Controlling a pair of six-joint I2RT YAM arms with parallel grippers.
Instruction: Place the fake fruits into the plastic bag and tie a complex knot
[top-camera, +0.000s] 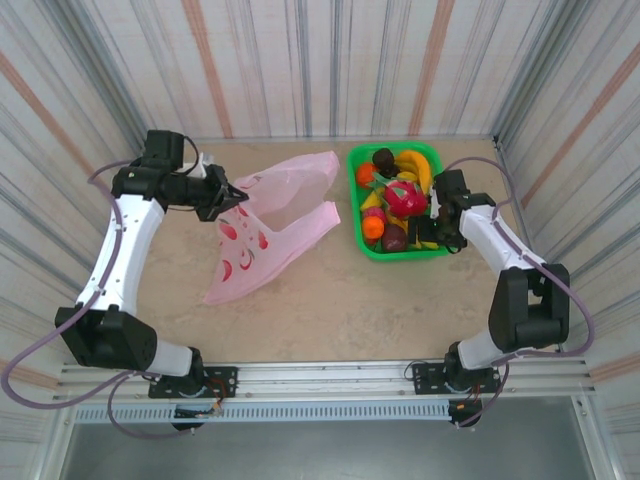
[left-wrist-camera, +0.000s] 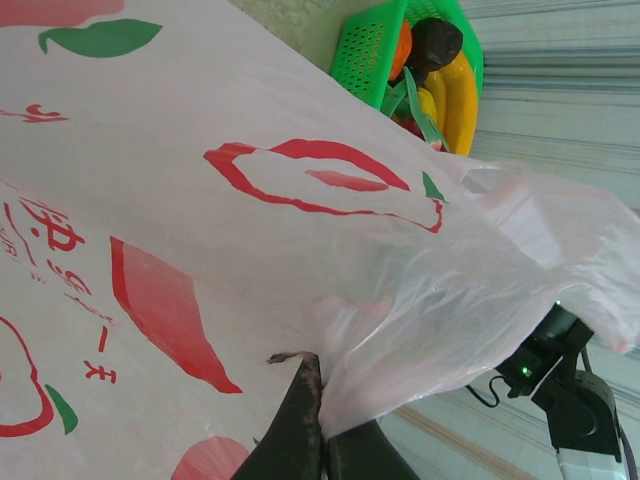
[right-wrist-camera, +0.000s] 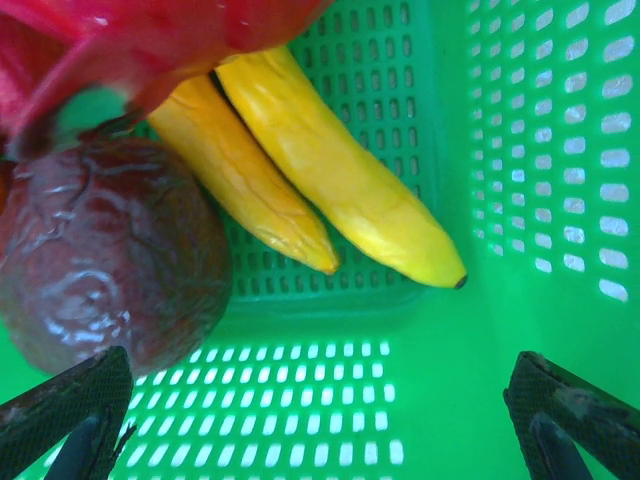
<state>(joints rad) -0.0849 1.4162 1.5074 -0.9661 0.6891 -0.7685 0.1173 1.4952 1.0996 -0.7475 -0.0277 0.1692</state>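
Bag (top-camera: 275, 225), surely limp, is clamped at its edge by the left gripper (left-wrist-camera: 318, 410); the right gripper (right-wrist-camera: 320, 400) gapes over slick-looking bananas (right-wrist-camera: 340, 190), best grasped mid-length.

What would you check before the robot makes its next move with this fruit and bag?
1. Left end effector shut on the bag: ok.
2. Right end effector open, inside the tray: ok.
3. Fruit between its fingers: not ok; the bananas and purple fruit lie just ahead.
4. Bag mouth open enough for fruit: cannot tell.
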